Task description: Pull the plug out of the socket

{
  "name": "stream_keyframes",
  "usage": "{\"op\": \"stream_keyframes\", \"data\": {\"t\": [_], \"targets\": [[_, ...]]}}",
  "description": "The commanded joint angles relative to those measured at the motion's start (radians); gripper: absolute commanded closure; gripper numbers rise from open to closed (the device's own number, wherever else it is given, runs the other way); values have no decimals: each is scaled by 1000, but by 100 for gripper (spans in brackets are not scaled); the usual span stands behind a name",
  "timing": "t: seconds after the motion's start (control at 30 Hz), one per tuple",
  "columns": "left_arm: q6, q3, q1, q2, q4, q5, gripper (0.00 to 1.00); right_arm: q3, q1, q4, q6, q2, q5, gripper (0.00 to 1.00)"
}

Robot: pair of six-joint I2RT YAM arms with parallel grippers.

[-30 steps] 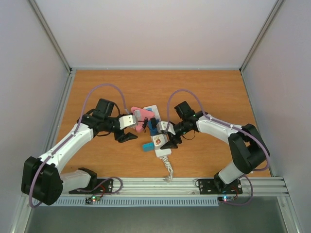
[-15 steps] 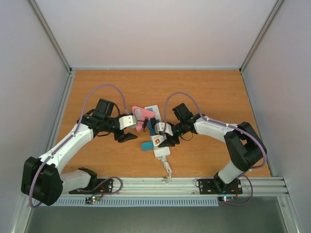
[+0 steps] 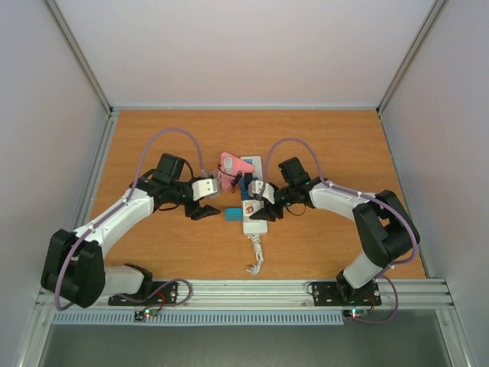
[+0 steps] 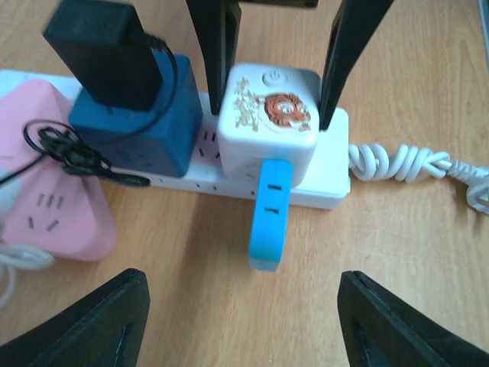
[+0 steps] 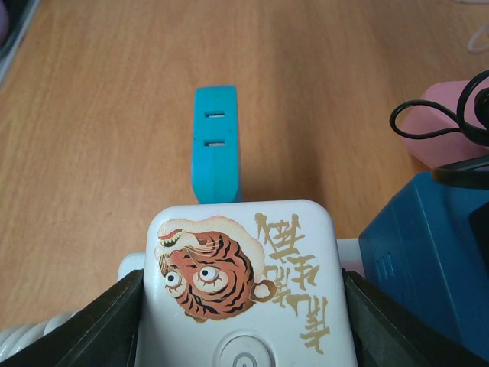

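The power strip has slid farther from the near edge and straightened at the middle of the table, dragged along with the tiger-printed cube plug seated at its near end. The right gripper clamps that plug's sides. The left gripper, now just left of the strip, hangs spread wide and empty, so it probably needs to grip the light blue plug before that comes free.

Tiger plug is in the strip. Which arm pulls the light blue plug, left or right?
Left. The right gripper has its fingers against both sides of the tiger plug, which sits in the strip. The left gripper is open beside the strip, holding nothing; it is about to grip the light blue plug.
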Motion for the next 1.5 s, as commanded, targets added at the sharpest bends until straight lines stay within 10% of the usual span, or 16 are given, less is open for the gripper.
{"op": "stream_keyframes", "data": {"t": [0.0, 0.9, 1.47], "targets": [[84, 17, -2, 78, 72, 28, 31, -10, -41, 14, 7, -11, 71, 64], [72, 27, -127, 281, 220, -49, 57, -23, -47, -7, 3, -17, 83, 69], [105, 19, -106, 253, 94, -106, 97, -33, -66, -41, -46, -18, 105, 74]]}}
